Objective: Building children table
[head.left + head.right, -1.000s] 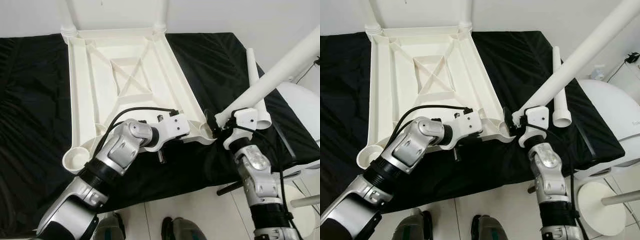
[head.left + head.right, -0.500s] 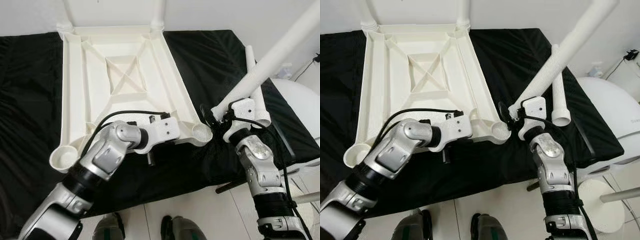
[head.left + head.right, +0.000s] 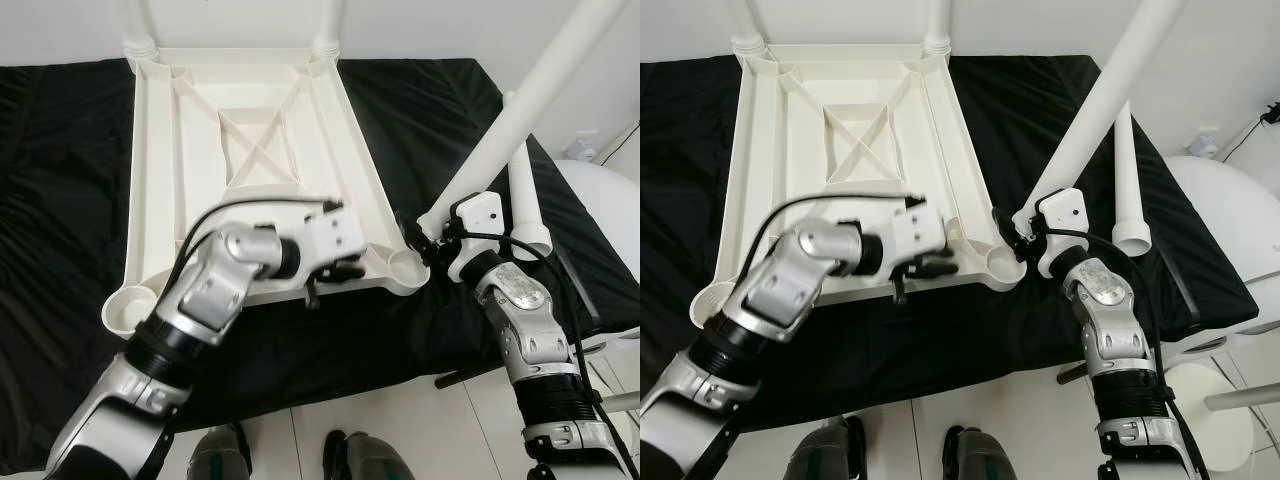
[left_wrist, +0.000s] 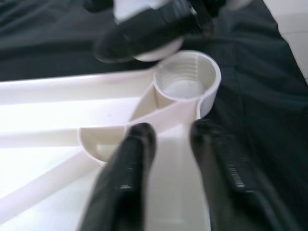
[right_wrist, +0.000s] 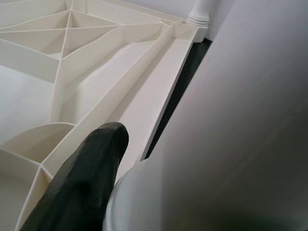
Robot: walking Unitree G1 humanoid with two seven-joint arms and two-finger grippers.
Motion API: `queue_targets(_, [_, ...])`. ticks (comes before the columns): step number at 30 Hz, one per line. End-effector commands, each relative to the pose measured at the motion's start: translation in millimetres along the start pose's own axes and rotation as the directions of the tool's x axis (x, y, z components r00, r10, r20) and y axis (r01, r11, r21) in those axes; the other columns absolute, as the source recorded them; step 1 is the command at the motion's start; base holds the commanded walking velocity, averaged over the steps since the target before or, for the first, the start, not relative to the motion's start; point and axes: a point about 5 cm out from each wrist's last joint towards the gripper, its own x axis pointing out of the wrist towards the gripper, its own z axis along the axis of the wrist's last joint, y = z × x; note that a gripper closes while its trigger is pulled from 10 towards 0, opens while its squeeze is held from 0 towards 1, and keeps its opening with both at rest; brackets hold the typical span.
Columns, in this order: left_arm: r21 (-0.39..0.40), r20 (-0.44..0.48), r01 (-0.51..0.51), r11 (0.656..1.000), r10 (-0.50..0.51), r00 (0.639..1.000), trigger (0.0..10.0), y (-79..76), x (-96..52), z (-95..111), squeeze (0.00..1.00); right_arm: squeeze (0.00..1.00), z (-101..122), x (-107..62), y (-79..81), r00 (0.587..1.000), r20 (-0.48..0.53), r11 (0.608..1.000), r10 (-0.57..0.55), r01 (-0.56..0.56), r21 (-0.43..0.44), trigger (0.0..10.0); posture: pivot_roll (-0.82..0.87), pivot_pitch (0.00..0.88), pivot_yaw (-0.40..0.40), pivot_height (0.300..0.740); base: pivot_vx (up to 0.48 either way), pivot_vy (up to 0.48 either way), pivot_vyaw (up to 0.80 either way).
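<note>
The white tabletop [image 3: 180, 150] lies upside down on a black cloth, with two legs [image 3: 328, 30] standing in its far corners. My right gripper [image 3: 425, 235] is shut on a third white leg [image 3: 520, 110]. That leg tilts up to the right, and its lower end hangs just beside the near-right corner socket [image 3: 405, 268]. In the right wrist view one black finger [image 5: 86, 178] lies against the leg. My left gripper [image 3: 330, 278] hovers, blurred, over the near rim left of that socket [image 4: 185, 82], its fingers [image 4: 130, 163] apart above a rib. The near-left socket [image 3: 128, 310] holds nothing.
A fourth leg [image 3: 525, 190] lies loose on the black cloth [image 3: 60, 180] to the right of the tabletop. A white rounded object [image 3: 605, 210] stands past the cloth's right edge. Tiled floor [image 3: 420, 430] and my feet are below the near edge.
The held leg has swung more upright and its lower end has come closer to the near-right socket. My left gripper has lifted from the near rim and is moving. The camera has shifted slightly.
</note>
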Motion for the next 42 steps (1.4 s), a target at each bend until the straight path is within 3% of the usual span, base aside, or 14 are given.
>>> queue_targets(1, [-0.008,0.003,-0.056,0.998,0.056,0.998,10.0,2.1,-0.2,1.4,1.00,0.00,0.1,-0.1,-2.7,1.000,-0.010,1.000,0.008,-0.008,-0.005,10.0,0.01,0.100,-0.087,0.740,0.000,0.000,0.00])
queue_targets(2, [-0.008,0.006,-0.060,0.998,0.060,0.998,10.0,4.1,-1.2,2.7,0.86,0.00,0.0,0.0,-2.4,1.000,-0.011,1.000,0.014,-0.014,-0.007,10.0,0.01,0.092,-0.087,0.740,0.000,0.000,0.00])
queue_targets(3, [-0.009,0.017,-0.067,0.998,0.067,0.998,10.0,6.2,-2.3,4.7,0.23,0.00,0.1,0.2,-2.5,1.000,-0.011,1.000,0.019,-0.019,-0.007,10.0,0.01,0.090,-0.086,0.740,0.000,0.000,0.00])
queue_targets(4, [-0.009,0.017,-0.067,0.998,0.067,0.998,10.0,6.2,-2.3,4.7,0.23,0.00,0.1,0.2,-2.5,1.000,-0.011,1.000,0.019,-0.019,-0.007,10.0,0.01,0.090,-0.086,0.740,0.000,0.000,0.00])
queue_targets(5, [-0.019,0.037,-0.080,0.997,0.081,0.996,10.0,10.2,-4.1,8.2,0.00,0.00,1.0,0.6,-3.0,1.000,-0.009,1.000,0.029,-0.029,-0.009,10.0,0.01,0.089,-0.086,0.740,0.000,0.000,0.00])
queue_targets(9, [-0.051,0.096,-0.138,0.989,0.143,0.985,10.0,24.0,-9.3,18.5,0.00,0.00,3.0,1.8,-4.8,0.998,-0.006,0.998,0.065,-0.065,-0.006,10.0,0.01,0.081,-0.085,0.740,0.000,0.000,0.00])
queue_targets(13, [-0.177,0.204,-0.200,0.964,0.234,0.951,10.0,49.5,-18.7,38.9,0.00,0.00,6.8,3.8,-8.6,0.992,-0.004,0.991,0.129,-0.129,-0.032,10.0,0.01,0.072,-0.087,0.740,0.000,0.000,0.00])
queue_targets(16, [-0.200,0.222,-0.207,0.958,0.250,0.942,10.0,54.1,-20.5,43.6,0.00,0.00,7.3,4.0,-9.4,0.990,-0.003,0.990,0.139,-0.139,-0.037,10.0,0.01,0.069,-0.089,0.740,0.000,0.000,0.00])
queue_targets(19, [-0.280,0.298,-0.195,0.940,0.278,0.913,10.0,68.8,-25.3,65.1,0.00,0.00,12.4,6.5,-7.9,0.979,0.012,0.979,0.202,-0.202,-0.036,10.0,0.01,0.063,-0.091,0.740,0.000,0.000,0.00])
queue_targets(32, [-0.260,0.397,-0.107,0.960,0.207,0.894,10.0,67.3,-14.3,99.8,0.00,0.00,17.9,15.6,-5.0,0.964,0.023,0.963,0.264,-0.262,-0.058,10.0,0.02,0.072,-0.105,0.740,0.000,0.000,0.00])
queue_targets(33, [-0.260,0.408,-0.094,0.961,0.198,0.891,10.0,66.3,-11.6,103.5,0.08,0.00,18.6,17.1,-4.5,0.963,0.026,0.962,0.268,-0.267,-0.061,10.0,0.02,0.072,-0.105,0.740,0.000,0.000,0.00])
queue_targets(34, [-0.260,0.408,-0.094,0.961,0.198,0.891,10.0,66.3,-11.6,103.5,0.08,0.00,18.6,17.1,-4.5,0.963,0.026,0.962,0.268,-0.267,-0.061,10.0,0.02,0.072,-0.105,0.740,0.000,0.000,0.00])
queue_targets(35, [-0.285,0.413,-0.078,0.955,0.196,0.890,10.0,66.3,-8.4,106.2,1.00,0.00,19.1,18.5,-3.9,0.962,0.028,0.961,0.273,-0.271,-0.061,10.0,0.02,0.076,-0.106,0.740,0.000,0.000,0.00])
queue_targets(42, [-0.265,0.428,-0.038,0.964,0.153,0.891,10.0,60.4,0.4,118.8,0.97,0.00,21.8,22.3,-2.9,0.957,0.036,0.955,0.289,-0.286,-0.072,10.0,0.02,0.086,-0.106,0.740,0.000,0.000,0.00])
